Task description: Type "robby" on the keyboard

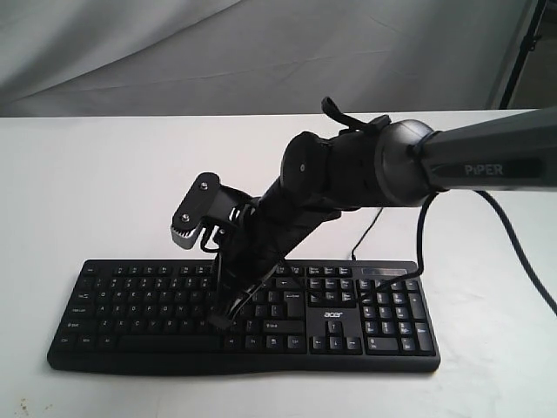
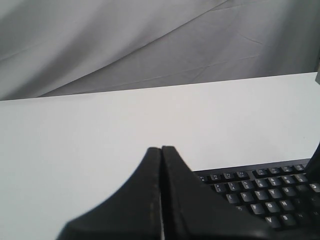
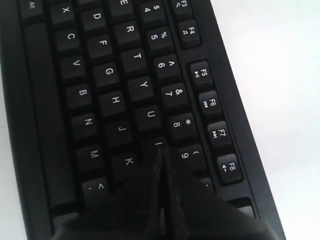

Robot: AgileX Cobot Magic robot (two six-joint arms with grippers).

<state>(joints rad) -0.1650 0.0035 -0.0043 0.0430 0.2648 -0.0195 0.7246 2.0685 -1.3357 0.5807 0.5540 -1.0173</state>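
The black keyboard (image 1: 130, 300) lies flat near the front of the white table, its "acer" logo to the right of the letter keys. My right gripper (image 1: 218, 322) reaches across from the right and slants down onto the letter keys, with nothing between its shut fingers. In the right wrist view its tips (image 3: 161, 150) are at the I key, with the keyboard (image 3: 100, 75) filling the frame. My left gripper (image 2: 161, 149) is shut and empty over bare table, with the keyboard (image 2: 270, 192) off to one side. I cannot see it in the exterior view.
The thin black USB cable (image 1: 365, 231) runs from the keyboard's back edge across the white table (image 1: 87, 192). A thicker black cable (image 1: 522, 252) hangs from the right arm. Grey cloth (image 1: 174, 52) hangs behind the table.
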